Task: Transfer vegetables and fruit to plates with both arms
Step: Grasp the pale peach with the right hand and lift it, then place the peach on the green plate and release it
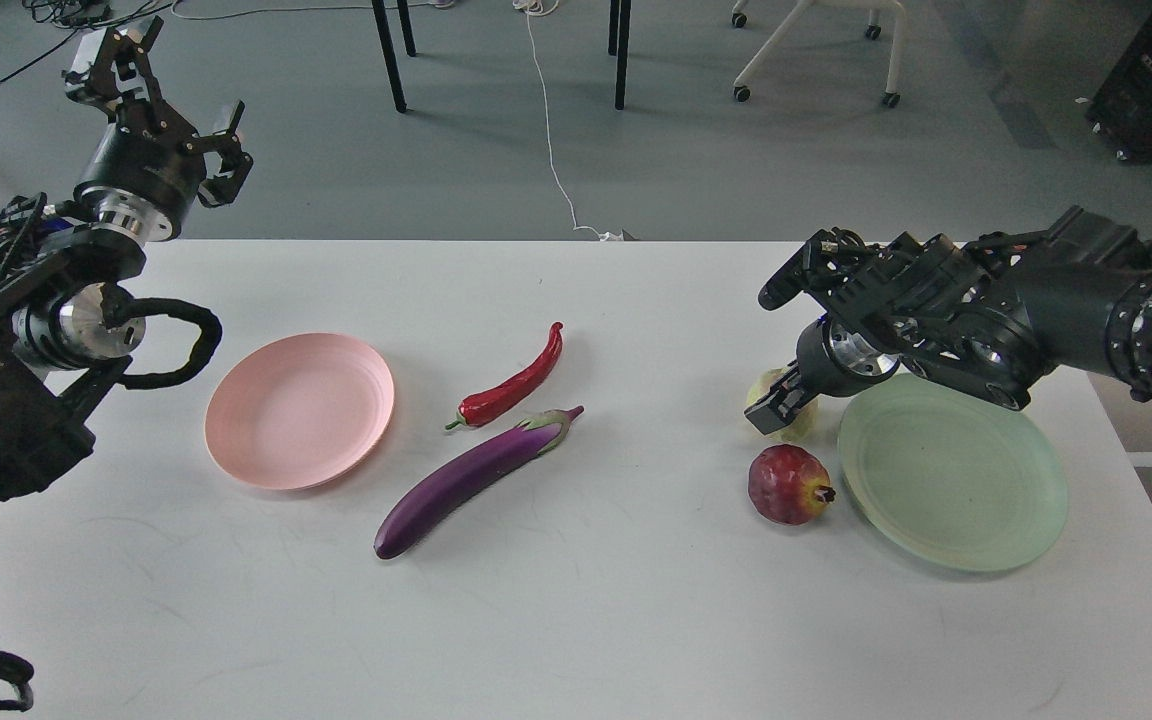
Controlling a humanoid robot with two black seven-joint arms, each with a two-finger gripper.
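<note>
Head view of a white table (576, 620) bearing two empty plates. Pink plate (300, 410) at left; green plate (956, 480) at right, partly under the right arm. Red chili (516, 383) and purple eggplant (471, 478) lying side by side between the plates, close but apparently not touching, nearer the pink one. Pomegranate (788, 485) just beside the green plate's left rim, crown toward the plate. Pale yellow-green fruit (776, 400) just behind it, largely masked by the right gripper (786, 395).

Right gripper lowered onto the pale fruit, one finger visible across its front; jaws apparently around it, though whether closed firm cannot be told from here. Left gripper (151, 85) raised well above the table's far left corner, jaws spread, holding nothing.

Step in hand, by judgement: securing the pale fruit for the short carry to the green plate. For a round, smooth fruit, best gripped across its widest part, lifted straight up clear of the pomegranate, then carried right and set down well inside the rim to prevent rolling off.
</note>
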